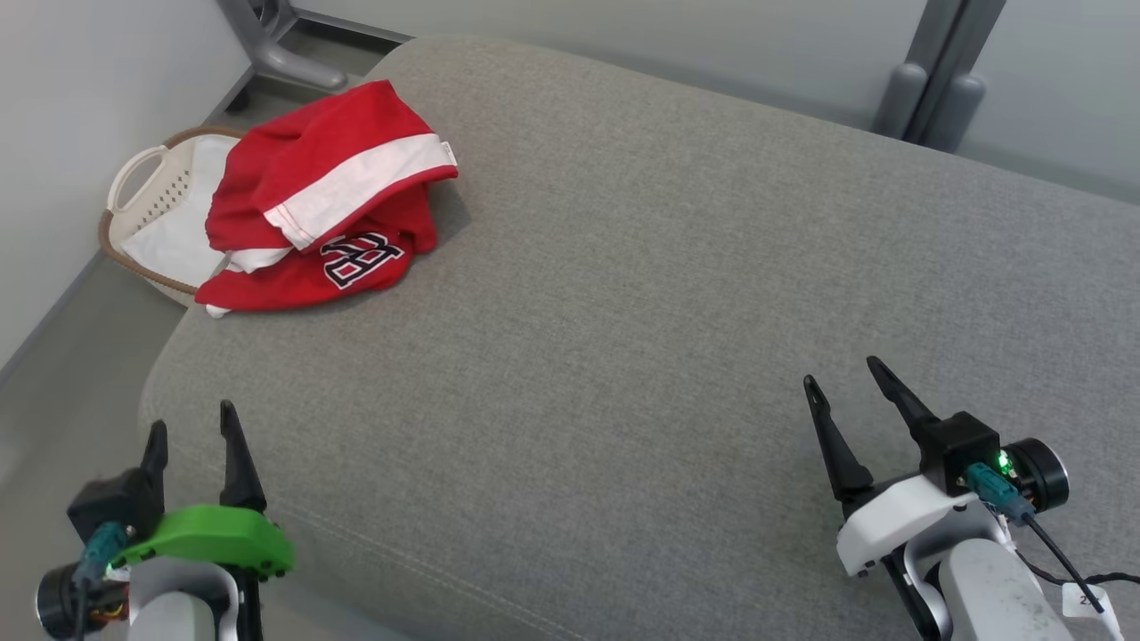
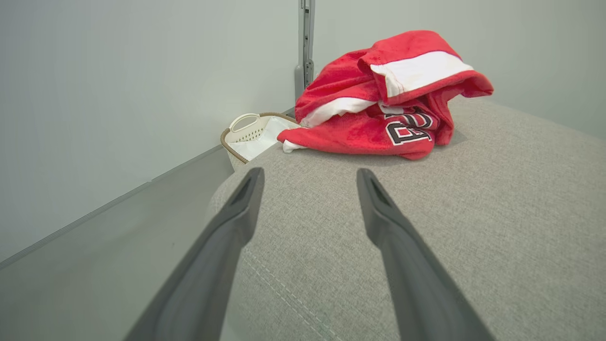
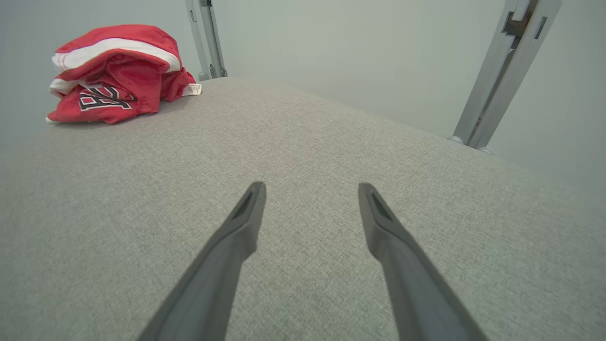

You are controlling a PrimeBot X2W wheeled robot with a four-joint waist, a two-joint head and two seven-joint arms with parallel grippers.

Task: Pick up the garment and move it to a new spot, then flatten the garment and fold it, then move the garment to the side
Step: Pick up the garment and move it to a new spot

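Left gripper (image 1: pixel 192 415) and right gripper (image 1: pixel 842 370): jaws spread wide, nothing held, both over the near part of the grey cushion (image 1: pixel 623 312). The garment (image 1: pixel 325 200) is bunched at the far left corner, beside the basket (image 1: pixel 147 191). Risk: my shallow pinch catches one layer and the heap slips off the edge.
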